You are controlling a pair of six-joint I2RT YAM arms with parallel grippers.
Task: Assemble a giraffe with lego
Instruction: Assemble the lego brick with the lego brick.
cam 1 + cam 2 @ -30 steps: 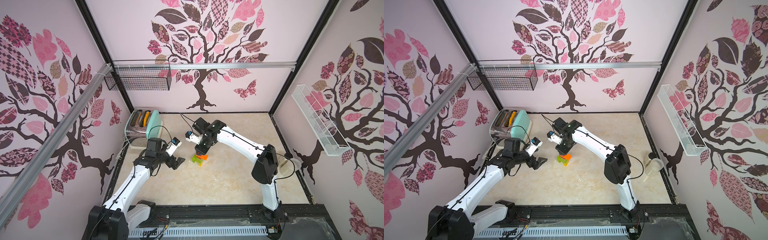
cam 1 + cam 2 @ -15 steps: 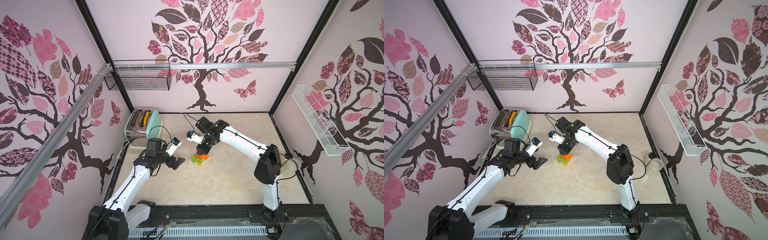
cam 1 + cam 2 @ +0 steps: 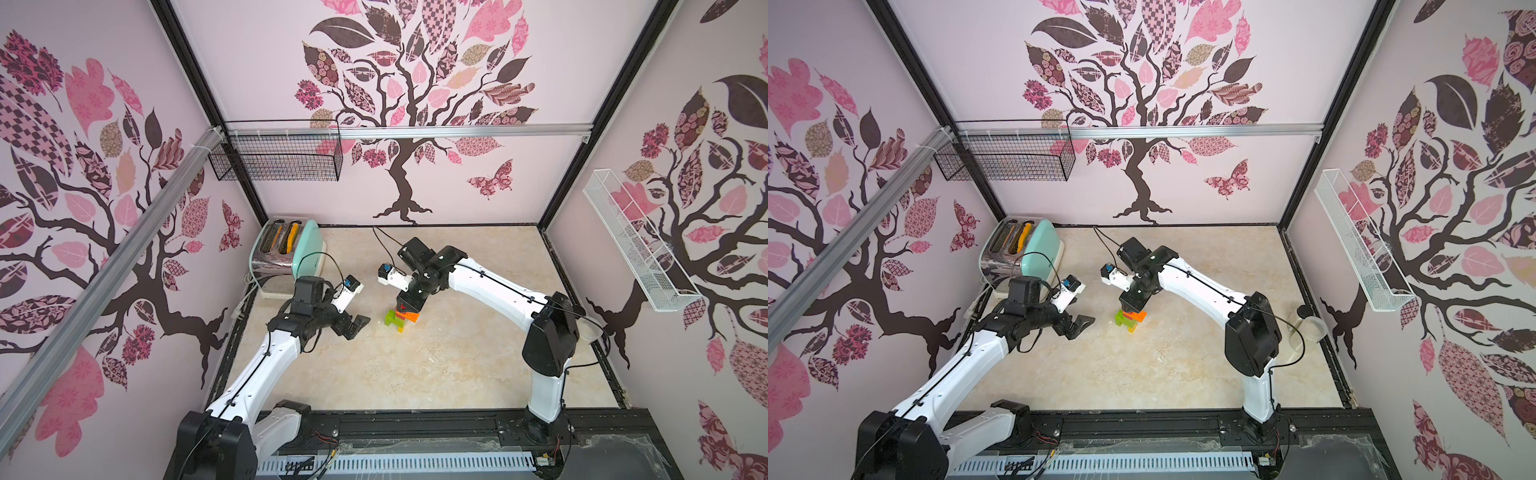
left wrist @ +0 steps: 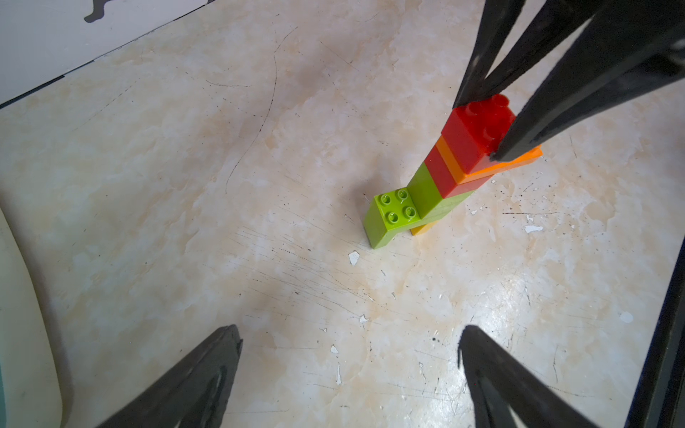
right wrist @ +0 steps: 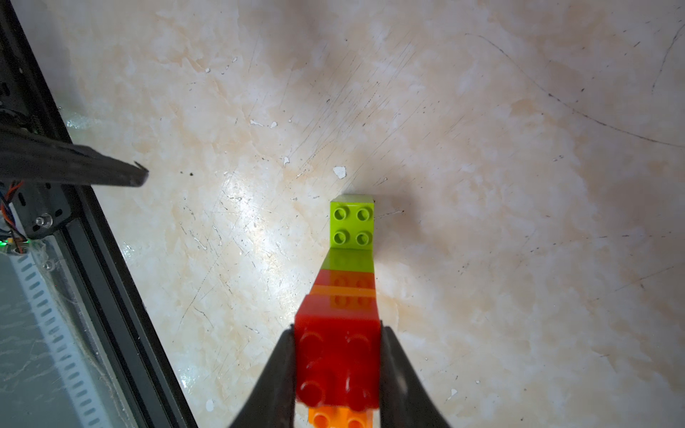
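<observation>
The giraffe [image 3: 400,321] [image 3: 1130,321] stands upright near the middle of the table, built of lego bricks. Its lime-green body [image 4: 394,211] and neck carry a red and orange head, and a yellow leg [image 4: 420,230] shows underneath. My right gripper [image 5: 337,329] [image 3: 408,308] comes down from above and is shut on the top red brick [image 5: 337,361] [image 4: 474,129]. My left gripper [image 4: 350,333] [image 3: 354,327] hangs open with nothing in it, a short way to the left of the giraffe. I see no loose bricks.
A mint and chrome toaster [image 3: 286,257] stands at the back left. A glass jar [image 3: 1308,328] sits by the right wall. A black wire basket [image 3: 278,153] and a white wire rack [image 3: 636,245] hang on the walls. A black rail [image 3: 415,419] runs along the front edge.
The right arm's elbow has drifted slightly to the right while its gripper stays on the giraffe's head. The left arm has not moved.
</observation>
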